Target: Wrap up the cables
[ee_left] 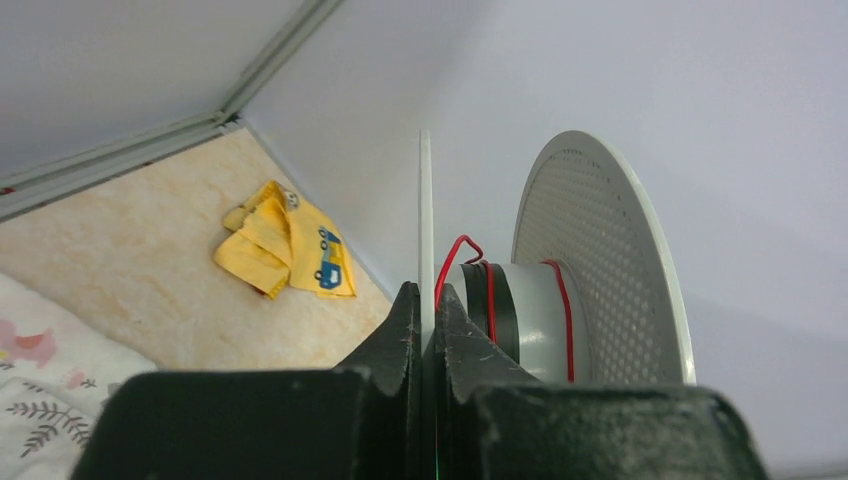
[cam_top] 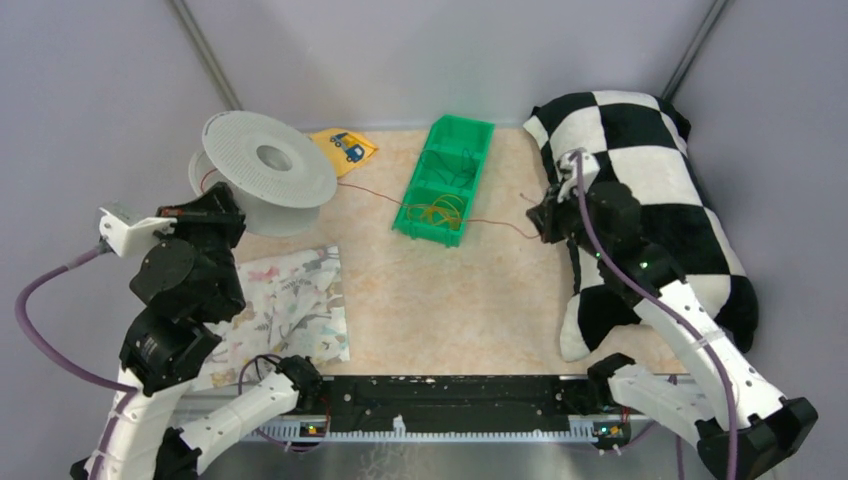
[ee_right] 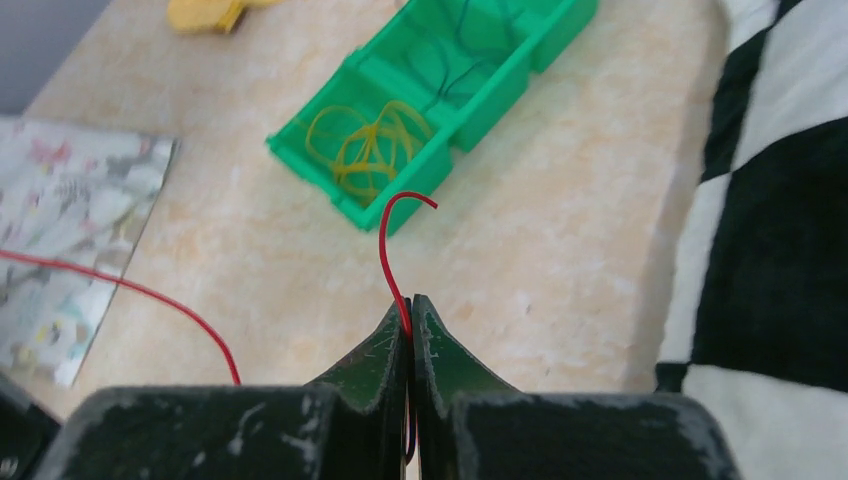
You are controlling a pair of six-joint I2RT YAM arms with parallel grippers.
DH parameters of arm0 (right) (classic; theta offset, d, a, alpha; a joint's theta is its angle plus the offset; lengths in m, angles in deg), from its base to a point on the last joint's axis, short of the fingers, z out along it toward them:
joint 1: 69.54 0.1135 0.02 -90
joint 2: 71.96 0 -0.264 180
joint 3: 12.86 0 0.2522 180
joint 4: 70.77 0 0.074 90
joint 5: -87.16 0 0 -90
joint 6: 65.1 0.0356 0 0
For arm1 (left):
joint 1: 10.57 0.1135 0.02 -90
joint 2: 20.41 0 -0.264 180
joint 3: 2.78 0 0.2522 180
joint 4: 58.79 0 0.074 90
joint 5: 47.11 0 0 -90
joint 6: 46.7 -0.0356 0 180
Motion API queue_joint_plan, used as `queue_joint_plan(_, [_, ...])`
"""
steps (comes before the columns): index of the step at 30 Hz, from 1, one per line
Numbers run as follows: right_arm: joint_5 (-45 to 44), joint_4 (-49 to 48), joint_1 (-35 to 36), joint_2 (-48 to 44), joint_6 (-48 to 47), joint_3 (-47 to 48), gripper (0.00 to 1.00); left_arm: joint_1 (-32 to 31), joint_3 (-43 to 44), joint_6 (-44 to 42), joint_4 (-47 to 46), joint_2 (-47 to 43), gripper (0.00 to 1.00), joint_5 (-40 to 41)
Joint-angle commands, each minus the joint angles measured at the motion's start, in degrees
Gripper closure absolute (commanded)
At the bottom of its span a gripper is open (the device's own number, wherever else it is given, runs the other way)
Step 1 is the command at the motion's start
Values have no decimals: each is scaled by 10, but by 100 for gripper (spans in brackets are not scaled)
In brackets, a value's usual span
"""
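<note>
Winding seems underway: left gripper (ee_left: 428,302) clamps a flange of the white spool (ee_left: 600,250), right gripper (ee_right: 408,308) pinches the red cable (ee_right: 390,228) (some turns sit on the hub); next likely needs taut feeding.

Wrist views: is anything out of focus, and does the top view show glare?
Left wrist: left fingers soft, spool fairly sharp. Right wrist: right fingers blurred, red wire crisp, green bin slightly soft. Top external: even light, faint shadows, no glare.
</note>
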State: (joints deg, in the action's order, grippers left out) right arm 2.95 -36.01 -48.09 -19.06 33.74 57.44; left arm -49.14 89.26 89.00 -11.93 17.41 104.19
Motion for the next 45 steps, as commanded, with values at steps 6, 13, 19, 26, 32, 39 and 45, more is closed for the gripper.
queue_joint_plan(6, [-118, 112, 222, -19, 23, -44, 100, -3, -41, -95, -190, 19, 100, 116])
queue_joint_plan(13, [-205, 126, 429, 23, 94, 18, 100, -3, -88, -171, -219, 94, 100, 78])
queue_joint_plan(19, [-288, 135, 532, 89, 114, 97, 100, 0, -78, -227, -208, 196, 100, 22])
queue_joint_plan(26, [-331, 116, 561, 111, 72, 203, 100, 7, -45, -314, -158, 280, 100, -247])
queue_joint_plan(32, [-333, 104, 561, 140, 28, 275, 100, 7, -46, -308, -136, 329, 100, -338])
queue_joint_plan(39, [-311, 81, 561, 164, -13, 354, 100, 7, -86, -307, -151, 339, 100, -348])
queue_joint_plan(45, [-272, 71, 561, 171, -31, 419, 100, 7, -107, -310, -157, 343, 100, -325])
